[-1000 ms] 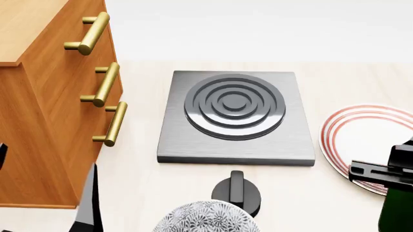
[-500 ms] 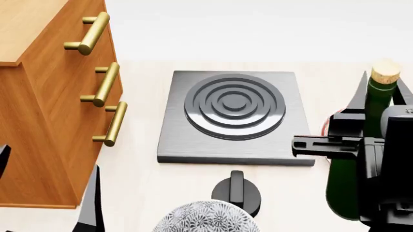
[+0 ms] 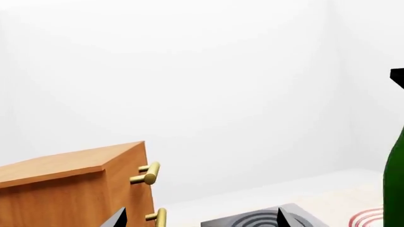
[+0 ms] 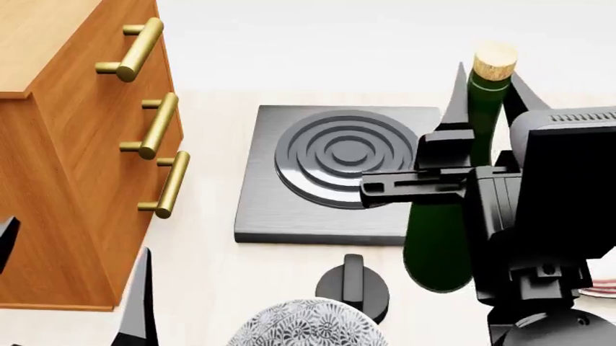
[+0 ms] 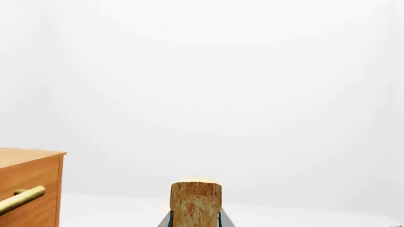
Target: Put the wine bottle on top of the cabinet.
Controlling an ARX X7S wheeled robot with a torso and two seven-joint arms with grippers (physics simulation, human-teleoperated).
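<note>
Right tool point(image 4: 486, 101): clenched on the bottle point(image 4: 438, 238), fingers either side of the neck, just below the cork point(image 4: 495, 60). Bottle upright, lifted clear of the desk point(image 4: 241, 288), at right centre of the head view, overlapping the right edge of the hob point(image 4: 318, 173). Cork also visible at bottom centre of the right wrist view point(image 5: 196, 203).

Left tool point(image 4: 72, 288): two dark fingertips only, at lower left of the head view, apart from each other, nothing between them; released. Same tips at the bottom edge of the left wrist view point(image 3: 198, 220).

Cabinet point(image 4: 68, 144): left side of the head view, three brass handles point(image 4: 154, 126) facing the hob, top surface bare where visible. Well apart from the bottle.

Hob knob point(image 4: 353, 285): below the hob, bottom centre. Patterned bowl point(image 4: 306, 324): bottom edge, touching the knob in view. Red-ringed plate point(image 4: 601, 285): sliver at lower right, mostly hidden behind the right arm.
</note>
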